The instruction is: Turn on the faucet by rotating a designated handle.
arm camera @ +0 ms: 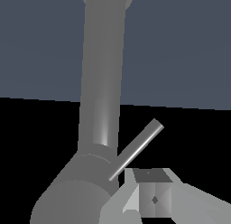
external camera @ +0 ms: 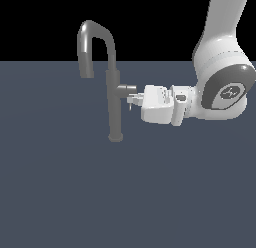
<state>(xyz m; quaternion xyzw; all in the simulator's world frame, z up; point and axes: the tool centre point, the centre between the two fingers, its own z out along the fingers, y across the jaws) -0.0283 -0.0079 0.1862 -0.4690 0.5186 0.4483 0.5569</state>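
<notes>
Hand (external camera: 134, 99) meets the handle (external camera: 126, 88) on the faucet (external camera: 114, 99) — fingertips too small to make out, grip unclear.

I can read no text, number or brand anywhere. The only sign I see is a small white emblem on the dark round cap (external camera: 229, 92) of the arm's joint, well behind the fingers; its shape is unclear.

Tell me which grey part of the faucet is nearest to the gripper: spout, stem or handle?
The handle, the short horizontal stub jutting from the stem toward the gripper. The curved spout lies on the stem's far side.
</notes>
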